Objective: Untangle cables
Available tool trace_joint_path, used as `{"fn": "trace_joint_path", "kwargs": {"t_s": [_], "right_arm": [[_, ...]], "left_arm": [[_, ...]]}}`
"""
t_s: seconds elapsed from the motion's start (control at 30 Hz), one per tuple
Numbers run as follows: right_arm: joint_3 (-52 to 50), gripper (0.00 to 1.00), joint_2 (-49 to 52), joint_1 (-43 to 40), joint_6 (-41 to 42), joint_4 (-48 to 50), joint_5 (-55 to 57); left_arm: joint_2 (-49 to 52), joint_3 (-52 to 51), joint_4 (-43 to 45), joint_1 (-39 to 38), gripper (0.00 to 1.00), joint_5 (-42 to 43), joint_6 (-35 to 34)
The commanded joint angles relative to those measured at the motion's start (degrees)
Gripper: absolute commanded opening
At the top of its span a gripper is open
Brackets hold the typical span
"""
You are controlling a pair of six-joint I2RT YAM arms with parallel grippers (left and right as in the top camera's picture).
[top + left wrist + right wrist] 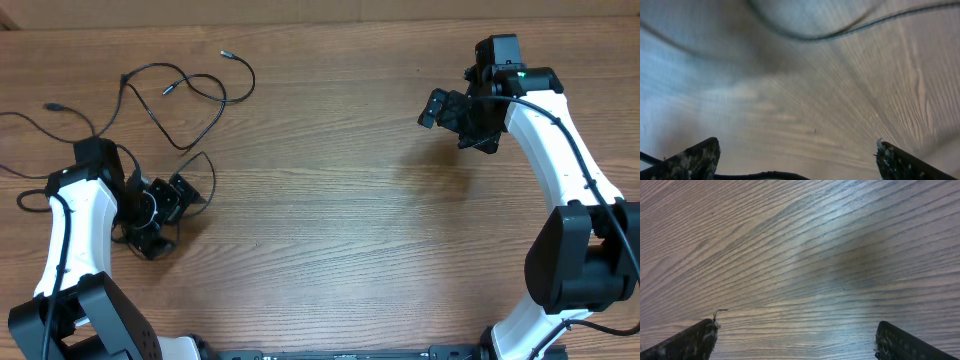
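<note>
The cables (185, 90) are thin black cords with small plug ends, spread in loose loops over the far left of the table. One loop (203, 172) runs down beside my left gripper (170, 217), which is open low over the wood. In the left wrist view a blurred cable (840, 34) arcs across the top, and another strand (765, 175) lies at the bottom edge between the fingers (695, 160). My left gripper (797, 161) holds nothing. My right gripper (455, 115) hangs open over bare wood at the far right, away from the cables. In the right wrist view my right gripper (797, 340) has nothing between its fingers.
The wooden table (340, 220) stretches between the two arms. One cord end (20, 120) trails off the left edge of the view. Thicker black arm cables run along both white arms (560, 150).
</note>
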Motion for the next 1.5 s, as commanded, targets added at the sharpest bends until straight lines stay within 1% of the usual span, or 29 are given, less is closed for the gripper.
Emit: {"fn": "trace_joint_path", "kwargs": {"t_s": [0.0, 0.07, 0.13, 0.17, 0.2, 0.27, 0.33, 0.37, 0.43, 0.5, 0.53, 0.57, 0.63, 0.7, 0.77, 0.83, 0.9, 0.97, 1.03, 1.13, 1.27, 1.3, 1.37, 1.4, 1.43, 1.47], "right_arm": [[0.2, 1.0, -0.04, 0.17, 0.24, 0.42, -0.04], [0.2, 1.0, -0.04, 0.17, 0.24, 0.61, -0.04], [0.2, 1.0, -0.04, 0.17, 0.24, 0.61, -0.04], [0.17, 1.0, -0.04, 0.17, 0.24, 0.57, -0.04], [0.17, 1.0, -0.04, 0.17, 0.24, 0.52, -0.07], [0.17, 1.0, -0.04, 0.17, 0.24, 0.55, -0.07], [0.17, 1.0, -0.04, 0.17, 0.24, 0.48, -0.07], [0.17, 1.0, -0.04, 0.17, 0.24, 0.33, -0.07], [0.17, 1.0, -0.04, 0.17, 0.24, -0.11, -0.07], [0.17, 1.0, -0.04, 0.17, 0.24, -0.7, -0.04], [0.17, 1.0, -0.04, 0.17, 0.24, -0.87, -0.04], [0.17, 1.0, -0.04, 0.17, 0.24, -0.94, -0.04], [0.17, 1.0, -0.04, 0.17, 0.24, -0.83, -0.02], [0.17, 1.0, -0.04, 0.17, 0.24, -0.39, -0.04], [0.17, 1.0, -0.04, 0.17, 0.26, 0.13, -0.07], [0.17, 1.0, -0.04, 0.17, 0.28, 0.5, -0.07], [0.17, 1.0, -0.04, 0.17, 0.57, 0.59, -0.07], [0.17, 1.0, -0.04, 0.17, 1.75, 0.57, -0.07], [0.17, 1.0, -0.04, 0.17, 2.01, 0.57, -0.09], [0.17, 1.0, -0.04, 0.17, 1.99, 0.48, -0.09], [0.17, 1.0, -0.04, 0.17, 1.99, 0.5, -0.07], [0.17, 1.0, -0.04, 0.17, 1.99, 0.57, -0.09], [0.17, 1.0, -0.04, 0.17, 1.99, 0.68, -0.07], [0.17, 1.0, -0.04, 0.17, 2.01, 0.83, -0.07], [0.17, 1.0, -0.04, 0.17, 1.99, 0.98, -0.07], [0.17, 1.0, -0.04, 0.17, 2.01, 1.07, -0.09]], "left_arm": [[0.44, 0.35, -2.23, 0.22, 1.0, 4.22, -6.93], [0.44, 0.33, -3.69, 0.22, 0.99, 7.1, -10.01], [0.44, 0.33, -5.16, 0.22, 1.0, 8.85, -16.9], [0.44, 0.35, -6.34, 0.22, 0.99, 10.01, -21.64], [0.44, 0.33, -7.48, 0.22, 0.99, 11.98, -29.14], [0.44, 0.35, -7.61, 0.22, 1.0, 15.1, -40.76], [0.44, 0.35, -5.44, 0.24, 1.0, 16.96, -48.26], [0.44, 0.35, -1.81, 0.33, 1.0, 16.02, -48.26], [0.44, 0.35, 8.09, 0.33, 1.0, 8.37, -40.74], [0.44, 0.35, 14.95, 0.22, 1.0, -2.95, -30.14], [0.44, 0.35, 15.89, 0.22, 1.0, -7.96, -26.93], [0.44, 0.35, 15.89, 0.22, 1.0, -14.1, -24.96], [0.44, 0.35, 14.97, 0.22, 1.0, -23.32, -21.73], [0.44, 0.35, 14.45, 0.22, 1.0, -28.72, -15.74], [0.44, 0.35, 14.29, 0.22, 0.99, -30.97, -9.46], [0.44, 0.35, 14.23, 0.22, 1.0, -30.84, -4.2], [0.44, 0.37, 13.64, 0.22, 1.0, -29.31, -1.9], [0.44, 0.37, 13.2, 0.24, 1.0, -23.43, -0.35], [0.44, 0.37, 12.96, 0.22, 1.0, -17.77, 2.86], [0.44, 0.5, 11.85, 0.24, 1.0, -16.83, 2.95], [0.31, 0.9, 12.48, 0.37, 1.0, -15.65, -1.4], [0.33, 0.9, 13.49, 0.28, 0.99, -13.55, -0.83], [0.46, 0.9, 15.85, -0.35, 1.0, -7.5, 4.0], [0.46, 0.9, 17.03, -0.92, 0.97, -3.32, 8.0], [0.46, 0.9, 17.77, -1.49, 0.81, 0.02, 11.04], [0.46, 0.9, 18.49, -2.27, 0.58, 2.29, 13.16]]}}
